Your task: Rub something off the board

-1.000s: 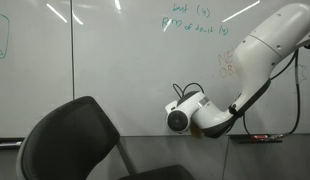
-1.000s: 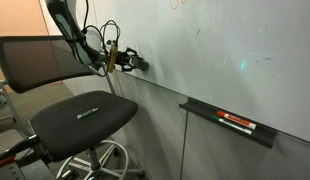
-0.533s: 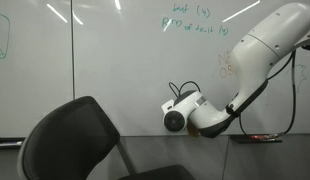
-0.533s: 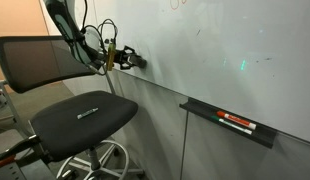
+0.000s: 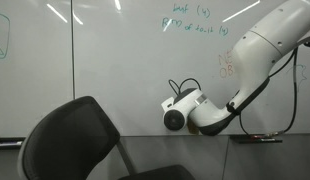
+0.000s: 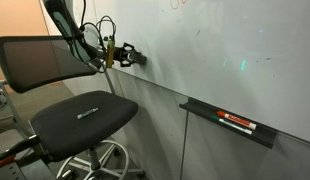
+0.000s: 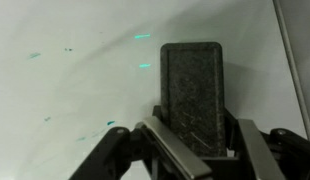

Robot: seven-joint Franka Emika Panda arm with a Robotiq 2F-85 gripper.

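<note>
So in the wrist view we're seeing the gripper (image 7: 195, 128) clamping a dark grey block eraser (image 7: 192, 85) between its fingers. The jaws are closed in snug on both sides of it, and the eraser's face is pointing at the whiteboard (image 5: 105, 70). The little teal mark (image 7: 144, 66) is sitting on the board just left of the eraser's upper part, apart from it, with another short teal dash a bit above it. We can't tell whether the eraser is actually touching the surface. In an exterior view the arm (image 5: 263, 55) is reaching down from the right, with the teal handwriting (image 5: 195, 20) up high and the orange scribble (image 5: 227, 66) partly behind the arm — both well above the gripper. A black office chair (image 5: 70, 140) is standing in front of the board, and a tray (image 6: 200, 108) holding markers (image 6: 236, 122) is hanging low on it.
</note>
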